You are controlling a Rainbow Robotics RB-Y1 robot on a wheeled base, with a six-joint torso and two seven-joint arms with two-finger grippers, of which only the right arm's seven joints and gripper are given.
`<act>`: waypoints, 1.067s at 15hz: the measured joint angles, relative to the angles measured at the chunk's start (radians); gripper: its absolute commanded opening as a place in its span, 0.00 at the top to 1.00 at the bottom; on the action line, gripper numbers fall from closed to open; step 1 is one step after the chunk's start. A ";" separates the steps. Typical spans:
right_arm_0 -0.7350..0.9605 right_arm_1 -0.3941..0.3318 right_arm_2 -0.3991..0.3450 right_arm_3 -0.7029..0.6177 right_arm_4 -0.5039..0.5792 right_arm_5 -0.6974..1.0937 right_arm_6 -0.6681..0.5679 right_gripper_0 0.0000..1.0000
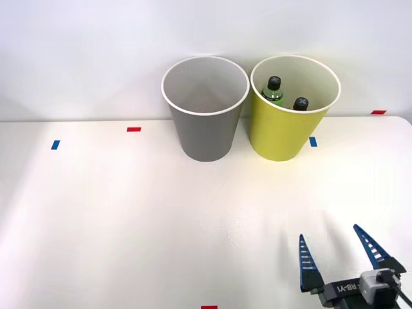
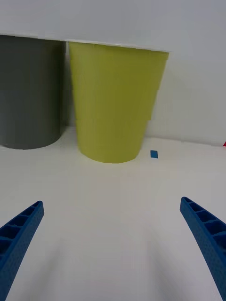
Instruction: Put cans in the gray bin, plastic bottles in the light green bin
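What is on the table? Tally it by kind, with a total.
Bins: 2, the gray bin and the light green bin
Plastic bottles: 2, both inside the light green bin
Tape marks: 5
Total: 9

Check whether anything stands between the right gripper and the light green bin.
Nothing visible does. The right gripper is open and empty above bare white table, and the stretch up to the light green bin is clear. The two plastic bottles already stand inside that bin.
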 measured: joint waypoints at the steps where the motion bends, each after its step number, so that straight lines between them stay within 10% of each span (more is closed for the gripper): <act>1: 0.008 -0.024 0.022 0.000 -0.033 -0.001 0.034 0.00; 7: 0.051 -0.149 0.089 0.004 -0.216 -0.004 0.135 0.00; 16: 0.070 -0.044 0.112 0.092 -0.206 -0.127 0.142 0.00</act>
